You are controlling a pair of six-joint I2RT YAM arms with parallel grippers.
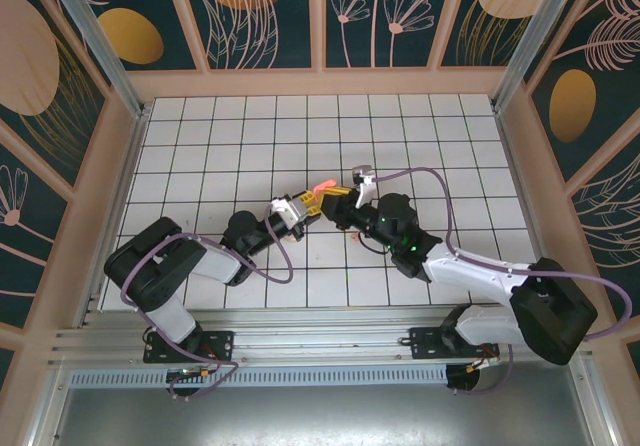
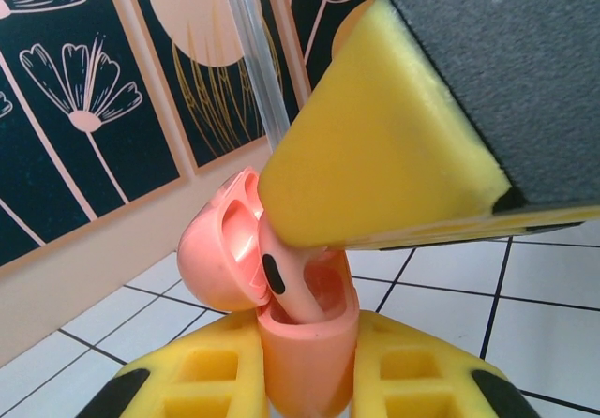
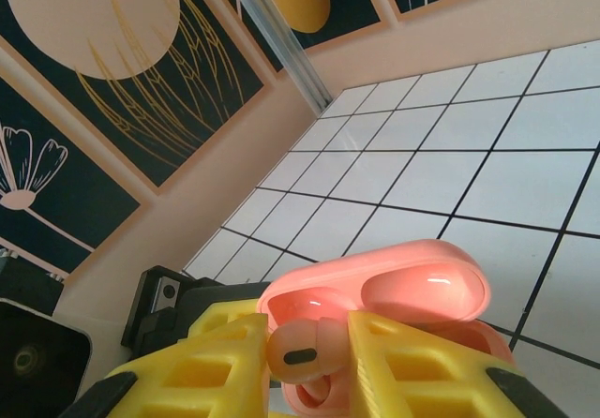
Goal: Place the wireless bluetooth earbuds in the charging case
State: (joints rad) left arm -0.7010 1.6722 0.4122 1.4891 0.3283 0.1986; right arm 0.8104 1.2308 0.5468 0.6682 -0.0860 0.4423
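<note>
The coral-pink charging case (image 2: 305,362) stands upright between the yellow pads of my left gripper (image 2: 305,332), which is shut on its body. Its lid (image 2: 217,261) hangs open to the left. A matching pink earbud (image 2: 286,285) leans stem-down into the case's opening. My right gripper (image 3: 307,332) is part open around that earbud's rounded head (image 3: 305,350), just in front of the open lid (image 3: 412,282). From above, both grippers meet at mid-table, the left gripper (image 1: 312,204) and the right gripper (image 1: 338,202) tip to tip under the pink case (image 1: 322,185).
White tiled floor (image 1: 420,146) lies all around the arms. Pink walls with dark floral panels (image 1: 260,16) and metal corner posts (image 1: 95,36) enclose it. The right arm's purple cable (image 1: 445,201) loops over the tiles beside it.
</note>
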